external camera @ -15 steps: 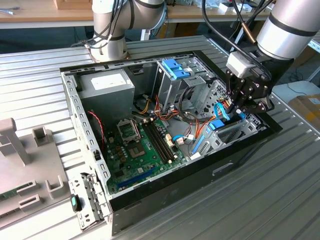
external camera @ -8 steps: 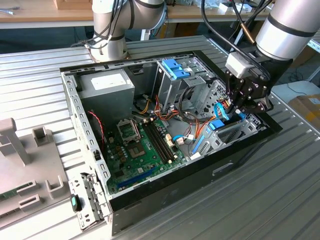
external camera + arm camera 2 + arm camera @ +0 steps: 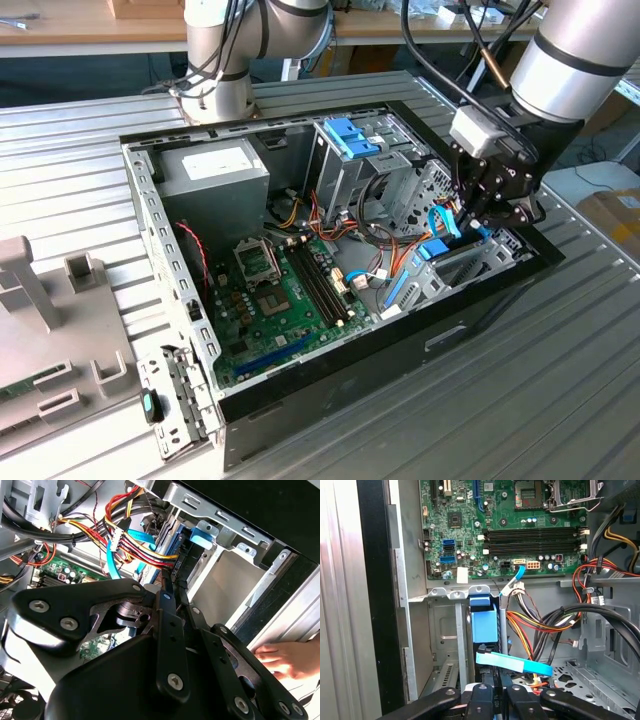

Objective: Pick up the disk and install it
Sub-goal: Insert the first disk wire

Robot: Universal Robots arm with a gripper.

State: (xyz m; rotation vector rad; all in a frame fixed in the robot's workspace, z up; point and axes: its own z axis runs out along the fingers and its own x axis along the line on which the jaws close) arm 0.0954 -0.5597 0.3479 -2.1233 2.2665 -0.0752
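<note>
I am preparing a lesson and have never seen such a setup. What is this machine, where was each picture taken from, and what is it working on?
It is a robot arm reaching into an open computer case lying on a ribbed metal table. The exterior view looks on from outside; both wrist views ride on the arm. Its end effector is down at the drive bay by the disk, the blue-framed drive standing in its slot. The green motherboard lies inside the case. A person's hand rests on the table in the second wrist view.

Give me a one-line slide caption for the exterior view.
Gripper lowered inside the open computer case, at the blue-railed disk in its bay beside the motherboard.
</note>
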